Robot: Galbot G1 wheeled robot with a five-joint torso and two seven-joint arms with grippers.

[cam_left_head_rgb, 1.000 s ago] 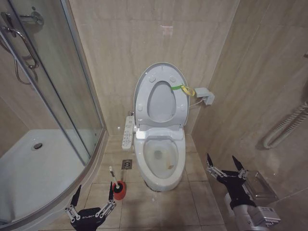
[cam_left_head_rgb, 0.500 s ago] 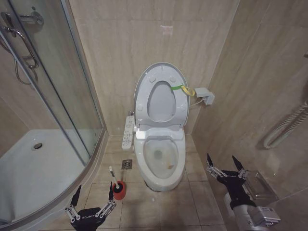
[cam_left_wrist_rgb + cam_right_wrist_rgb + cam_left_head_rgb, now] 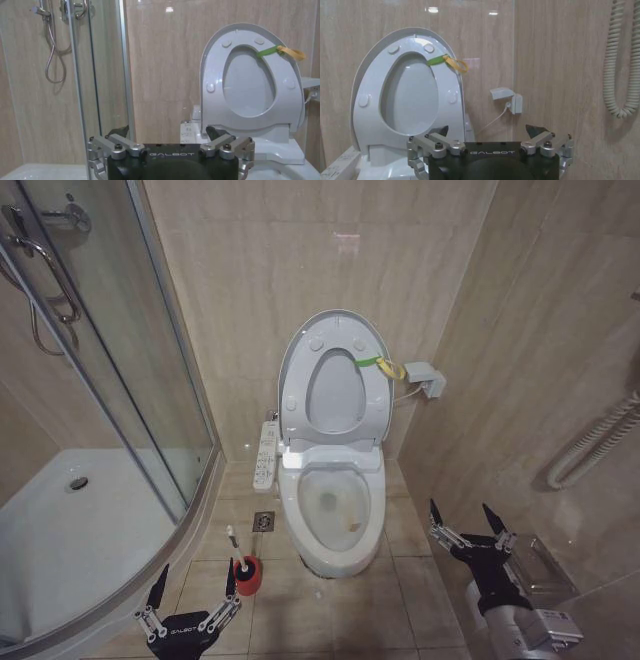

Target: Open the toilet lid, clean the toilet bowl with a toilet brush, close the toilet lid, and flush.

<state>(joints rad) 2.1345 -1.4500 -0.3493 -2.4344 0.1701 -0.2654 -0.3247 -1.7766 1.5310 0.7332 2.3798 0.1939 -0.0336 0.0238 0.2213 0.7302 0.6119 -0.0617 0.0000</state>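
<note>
Glossy beige tiled walls and floor are seen, with a curved glass shower enclosure (image 3: 110, 380) beyond the left gripper (image 3: 190, 592). The white ceramic toilet bowl (image 3: 335, 525) lies ahead between both splayed, empty grippers, right gripper (image 3: 470, 523) included; the smooth oval toilet lid (image 3: 335, 330) is raised. The thin-handled toilet brush (image 3: 238, 550) is held upright in its red holder (image 3: 248, 575), just ahead of the left gripper.

Black GALBOT-marked grippers, silver screwed linkages, dark pointed fingers (image 3: 158, 588).
</note>
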